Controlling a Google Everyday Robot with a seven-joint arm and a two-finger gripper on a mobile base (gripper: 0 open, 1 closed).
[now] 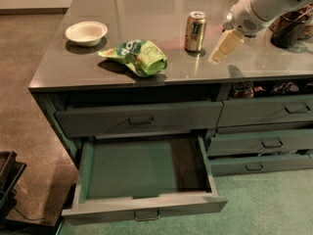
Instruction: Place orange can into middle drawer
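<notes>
The orange can (195, 31) stands upright on the grey countertop (146, 9), right of centre. My gripper (224, 47) hangs on the white arm from the upper right. It is just to the right of the can, a little nearer the counter's front edge, and apart from it. It holds nothing that I can see. The middle drawer (146, 207) is pulled out wide below the counter's left half. Its green inside has nothing in it.
A green snack bag (138, 57) lies left of the can, and a white bowl (86, 32) sits further left. A dark wire container (288, 28) stands at the right edge. A closed drawer (139, 119) sits above the open one, with narrower drawers (264, 143) to the right.
</notes>
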